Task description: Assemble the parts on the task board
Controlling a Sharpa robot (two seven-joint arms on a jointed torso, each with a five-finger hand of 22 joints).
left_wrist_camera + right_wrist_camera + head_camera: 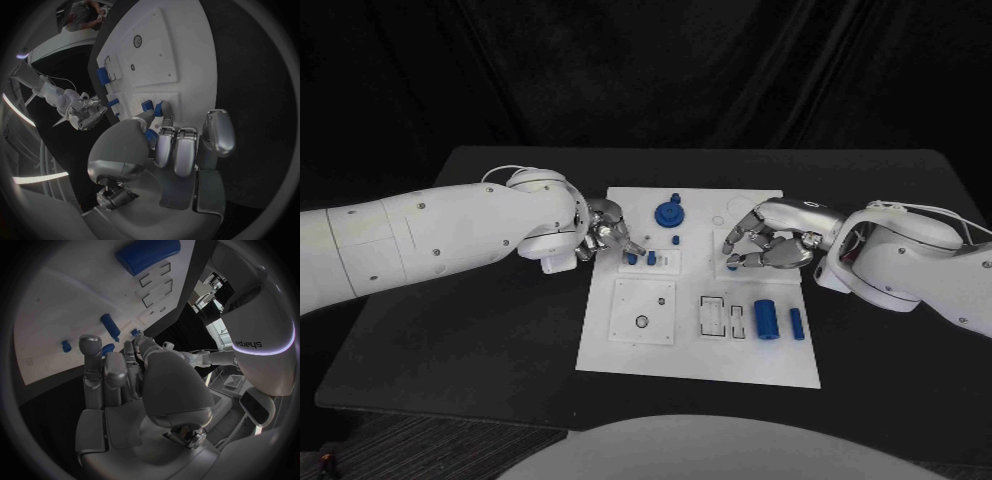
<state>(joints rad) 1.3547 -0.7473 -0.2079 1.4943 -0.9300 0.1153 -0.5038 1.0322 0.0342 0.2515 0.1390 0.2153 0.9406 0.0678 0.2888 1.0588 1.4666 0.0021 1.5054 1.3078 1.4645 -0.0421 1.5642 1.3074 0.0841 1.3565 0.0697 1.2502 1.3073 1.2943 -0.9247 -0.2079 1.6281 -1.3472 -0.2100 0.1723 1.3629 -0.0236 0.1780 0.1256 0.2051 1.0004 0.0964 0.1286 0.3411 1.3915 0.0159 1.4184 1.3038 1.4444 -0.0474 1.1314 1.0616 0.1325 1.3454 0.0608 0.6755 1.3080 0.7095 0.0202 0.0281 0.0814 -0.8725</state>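
Two silver hands sit over the flat white task board (697,350). The left hand (606,238) pinches a small blue peg (166,109) standing upright at the board's left edge. The right hand (764,243) is curled, holding nothing.

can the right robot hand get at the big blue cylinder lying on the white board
Probably yes: the big blue cylinder lies uncovered on the white board, just nearer the robot than the right robot hand, with nothing between them.
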